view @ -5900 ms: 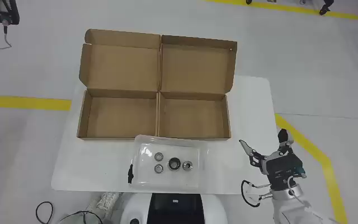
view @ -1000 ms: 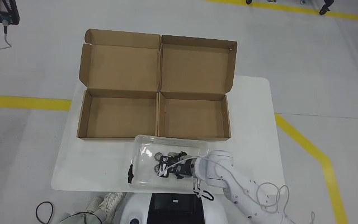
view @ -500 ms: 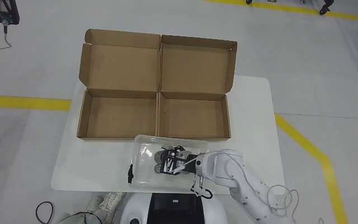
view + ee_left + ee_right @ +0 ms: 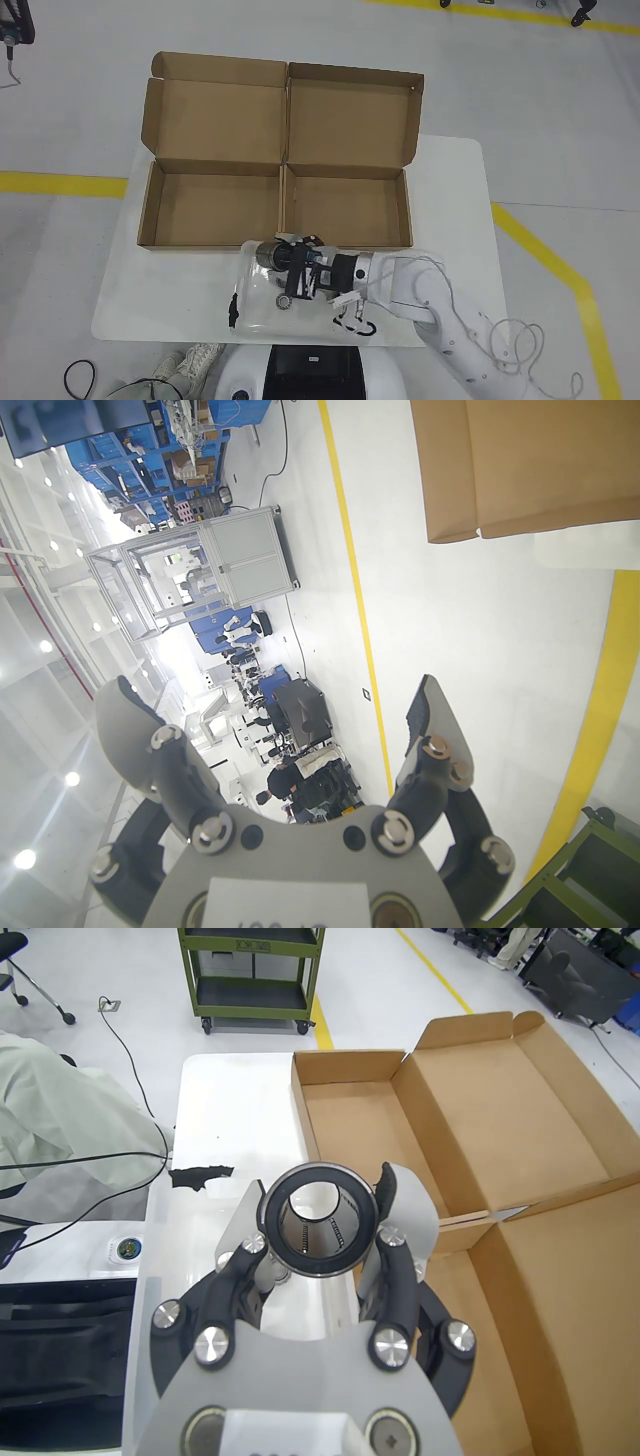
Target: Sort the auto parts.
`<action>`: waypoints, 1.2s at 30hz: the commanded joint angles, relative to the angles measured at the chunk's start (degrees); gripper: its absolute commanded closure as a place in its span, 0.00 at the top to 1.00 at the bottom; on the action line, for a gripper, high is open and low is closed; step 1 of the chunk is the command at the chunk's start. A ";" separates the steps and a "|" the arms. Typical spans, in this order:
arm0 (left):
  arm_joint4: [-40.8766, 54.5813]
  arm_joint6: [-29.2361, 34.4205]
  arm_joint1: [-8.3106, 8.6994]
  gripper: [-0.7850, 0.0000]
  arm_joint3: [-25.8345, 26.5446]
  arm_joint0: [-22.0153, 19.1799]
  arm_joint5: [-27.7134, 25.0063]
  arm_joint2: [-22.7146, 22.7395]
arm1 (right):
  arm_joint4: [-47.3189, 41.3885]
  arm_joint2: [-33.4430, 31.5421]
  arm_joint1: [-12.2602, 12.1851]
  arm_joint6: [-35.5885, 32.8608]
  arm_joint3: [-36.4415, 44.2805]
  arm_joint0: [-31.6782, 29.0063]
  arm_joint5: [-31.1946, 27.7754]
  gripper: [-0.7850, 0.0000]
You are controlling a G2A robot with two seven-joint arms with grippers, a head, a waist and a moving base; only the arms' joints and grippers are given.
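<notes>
Right tool (image 4: 320, 1192) clamped on cylindrical bearing (image 4: 370, 1221) over clear tray (image 4: 254, 311) edge; left tool (image 4: 272, 700) apart.

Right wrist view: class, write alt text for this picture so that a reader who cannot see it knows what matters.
The right end effector is shut on a hollow metal cylinder with a dark rim, its open end facing the camera. Below lies a white table with open cardboard boxes on it.

No readable txt; green cart (image 4: 250, 998) plate too blurry.
</notes>
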State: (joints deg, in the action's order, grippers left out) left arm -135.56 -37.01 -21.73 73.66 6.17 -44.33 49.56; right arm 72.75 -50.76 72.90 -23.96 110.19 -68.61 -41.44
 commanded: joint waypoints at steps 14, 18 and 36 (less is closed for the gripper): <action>0.00 0.00 0.00 1.00 0.00 0.00 0.00 0.00 | -11.71 0.48 2.09 3.64 -0.50 12.02 3.78 0.00; 0.00 0.00 0.00 1.00 0.00 0.00 0.00 0.00 | -12.78 -0.01 2.31 4.44 0.18 13.51 4.58 0.00; 0.00 0.00 0.00 1.00 0.00 0.00 0.00 0.00 | -15.15 -5.03 1.88 4.53 6.42 13.92 5.20 0.00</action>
State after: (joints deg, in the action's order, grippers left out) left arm -135.56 -37.01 -21.73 73.66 6.17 -44.33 49.56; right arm 57.46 -55.57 74.87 -19.49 116.26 -54.28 -36.03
